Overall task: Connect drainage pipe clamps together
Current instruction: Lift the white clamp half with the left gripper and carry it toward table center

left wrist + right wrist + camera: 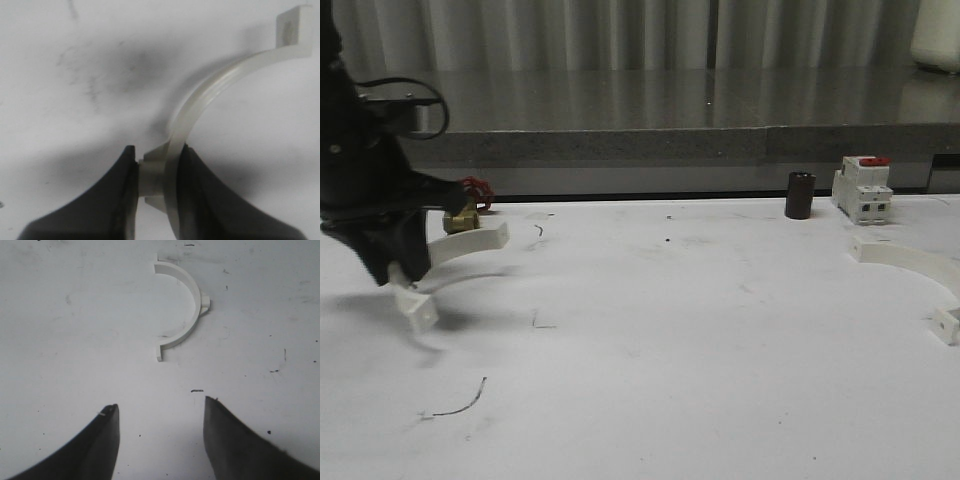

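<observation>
One white drainage pipe clamp (472, 243) is at the far left, with my left gripper (400, 272) shut on its middle. It looks held a little above the table, one end tab hanging low toward the front. In the left wrist view the black fingers pinch the clamp's (205, 92) band and its small nub, so the left gripper (157, 156) is shut on it. The second clamp (910, 260) lies flat at the far right. My right gripper (161, 405) hovers open above the table, short of that clamp (195, 302), with nothing between its fingers.
A brass valve (463, 218) with a red handwheel sits just behind the held clamp. A dark cylinder (800, 195) and a white breaker with a red top (862, 190) stand at the back right. The white table (660, 330) ends at a grey ledge behind.
</observation>
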